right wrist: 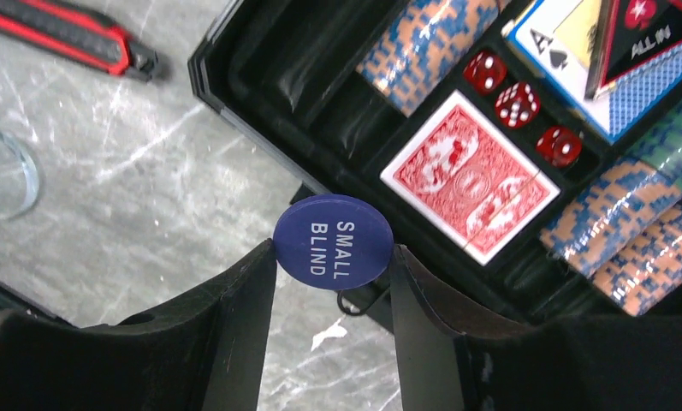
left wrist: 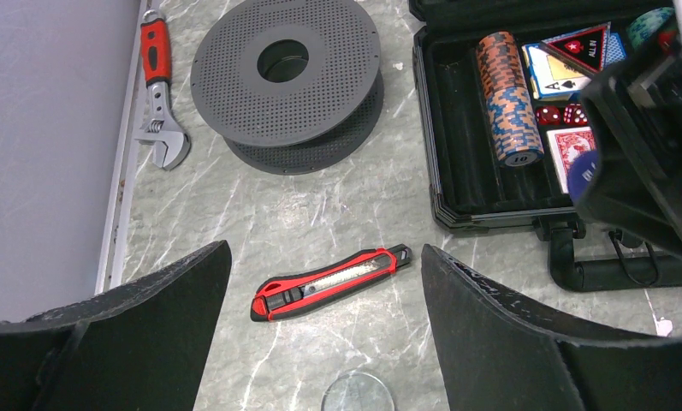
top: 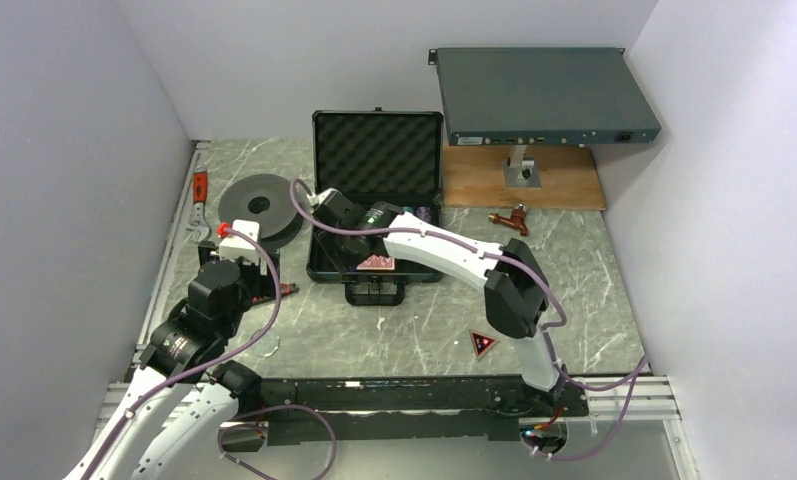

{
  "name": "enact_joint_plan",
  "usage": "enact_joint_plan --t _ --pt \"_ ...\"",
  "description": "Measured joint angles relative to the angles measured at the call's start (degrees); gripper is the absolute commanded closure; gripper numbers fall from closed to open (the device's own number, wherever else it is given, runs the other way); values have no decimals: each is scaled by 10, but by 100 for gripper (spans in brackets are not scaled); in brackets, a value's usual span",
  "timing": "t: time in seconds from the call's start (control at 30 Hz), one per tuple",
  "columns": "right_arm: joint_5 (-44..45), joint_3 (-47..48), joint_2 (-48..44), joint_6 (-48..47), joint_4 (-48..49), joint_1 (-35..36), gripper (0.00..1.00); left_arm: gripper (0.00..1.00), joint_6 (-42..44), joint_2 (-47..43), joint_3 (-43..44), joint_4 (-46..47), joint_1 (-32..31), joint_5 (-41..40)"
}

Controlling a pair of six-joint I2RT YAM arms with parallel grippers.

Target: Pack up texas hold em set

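Observation:
The black briefcase [top: 319, 268] lies open mid-table, its foam lid [top: 378, 152] upright. Inside are striped chip stacks [left wrist: 508, 94], a red card deck [right wrist: 467, 175], a blue deck [right wrist: 615, 103], red dice [right wrist: 515, 104] and an "ALL IN" triangular marker [right wrist: 645, 38]. My right gripper [right wrist: 333, 250] is shut on the blue round "SMALL BLIND" button [right wrist: 333, 241], held over the case's front edge by the handle. Another triangular marker [top: 483, 344] lies on the table near the right arm. My left gripper [left wrist: 324, 265] hangs open above a red box cutter [left wrist: 330, 281], left of the case.
A dark grey spool [left wrist: 286, 77] and a red-handled wrench [left wrist: 157, 94] lie at the left. A clear glass disc [left wrist: 358, 394] rests near the cutter. The grey rack box [top: 544, 95] stands on a wooden board [top: 524, 180] at the back right, a small brown part [top: 512, 218] before it.

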Motion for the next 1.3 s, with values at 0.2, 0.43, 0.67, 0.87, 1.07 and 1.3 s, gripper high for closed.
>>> enact_joint_plan --t 0.2,0.43,0.67,0.87,1.07,1.3 --pt "-9 80 57 -10 3 -24 56 12 0 0 0 0 0 -1" --pt "-10 184 137 -26 0 -45 56 12 0 0 0 0 1 -1" --pt "-10 235 187 -33 0 -63 56 12 0 0 0 0 4 0" --pt "-14 276 220 -35 2 -76 56 12 0 0 0 3 12 3" --pt "-25 298 242 -35 6 -80 55 12 1 0 0 5 18 9" --pt "-36 304 255 -35 21 -80 54 12 1 0 0 7 24 16"
